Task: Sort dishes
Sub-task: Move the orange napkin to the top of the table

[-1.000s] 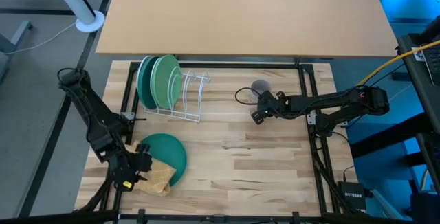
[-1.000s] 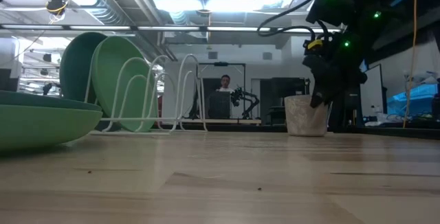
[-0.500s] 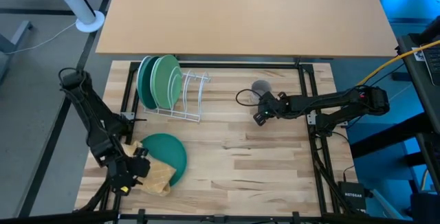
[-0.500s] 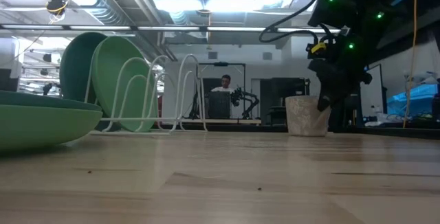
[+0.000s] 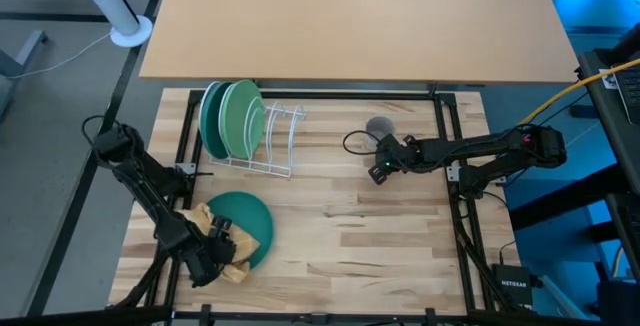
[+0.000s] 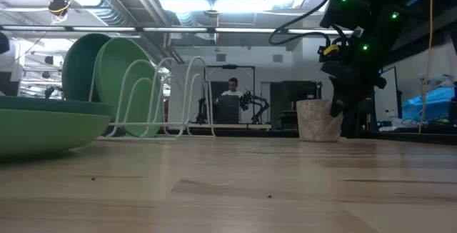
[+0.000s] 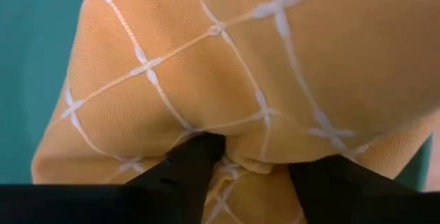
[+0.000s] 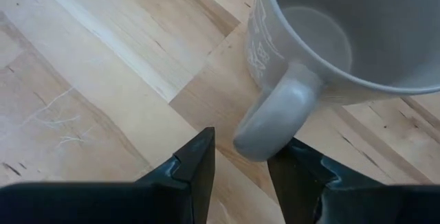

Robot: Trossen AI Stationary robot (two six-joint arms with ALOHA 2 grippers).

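Note:
A dark teal plate [image 5: 255,221] lies flat on the table's near left, seen from the side in the low view [image 6: 43,126]. A yellow checked cloth [image 5: 203,218] drapes over its near-left rim. My left gripper [image 5: 215,256] is down on that cloth, open. Two more plates [image 5: 230,118] stand on edge in the white wire rack [image 5: 280,141]. The grey mug [image 5: 378,128] stands upright on the table at the far right. My right gripper [image 8: 249,148] is open, a finger on each side of the mug's handle [image 8: 271,124]. My left gripper comes from above, pointing steeply down, with its open fingertips [image 7: 199,155] set into the yellow cloth. A small fold of cloth [image 7: 251,163] bulges between the two fingers. The cloth lies on the plate and table. Whether my right gripper touches the mug's handle, I cannot tell; a strip of table shows beside one finger [image 8: 199,159].
A tan desk [image 5: 350,26] adjoins the table's far edge. Black frame rails [image 5: 450,166] run along the table's sides. Bare wood [image 5: 350,226] spans the middle and near right. A person [image 6: 232,86] sits in the room far behind.
My left gripper has dropped onto the yellow cloth, moving a little toward the table's near and right edges, and now covers much of the cloth. The flat plate has shifted slightly; rack and mug have stayed put.

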